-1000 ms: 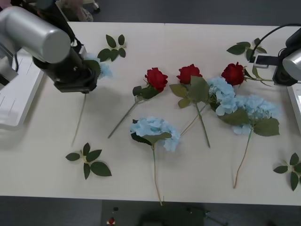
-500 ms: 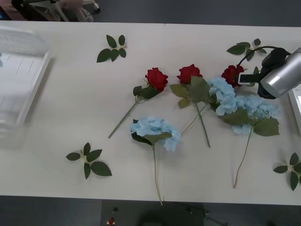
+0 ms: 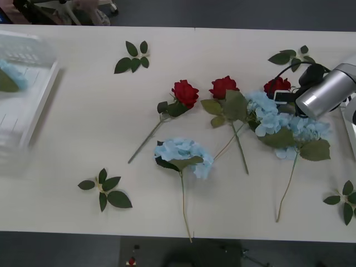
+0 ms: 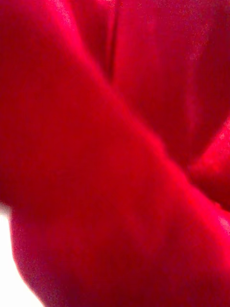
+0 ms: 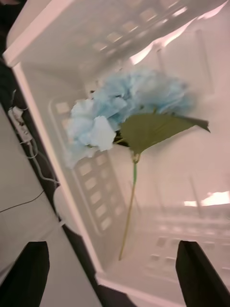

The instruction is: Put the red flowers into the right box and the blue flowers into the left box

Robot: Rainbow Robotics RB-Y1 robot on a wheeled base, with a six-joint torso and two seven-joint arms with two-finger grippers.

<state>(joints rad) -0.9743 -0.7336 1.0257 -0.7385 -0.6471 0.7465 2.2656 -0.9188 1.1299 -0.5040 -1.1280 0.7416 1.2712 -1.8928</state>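
Observation:
Three red flowers lie in a row mid-table: one (image 3: 185,92), a second (image 3: 223,86), and a third (image 3: 275,85) on the right. My right gripper (image 3: 285,95) is down on that third rose, whose red petals (image 4: 115,153) press right against the right wrist camera. Blue flowers lie at the centre (image 3: 183,153) and on the right (image 3: 265,113), (image 3: 307,128). Another blue flower (image 5: 129,110) rests inside the left box (image 5: 72,206), also seen in the front view as a blue flower (image 3: 6,75) in the left box (image 3: 39,105). My left gripper (image 5: 115,273) hangs open above it.
Loose green leaf sprigs lie at the back left (image 3: 133,58), front left (image 3: 105,192), back right (image 3: 289,55) and front right (image 3: 345,203). The right box's white edge (image 3: 351,119) shows at the table's right side. Long stems stretch toward the front edge.
My left arm has left the front view, taking its blue flower, which now lies in the left box. My right arm swung left and down onto the rightmost rose.

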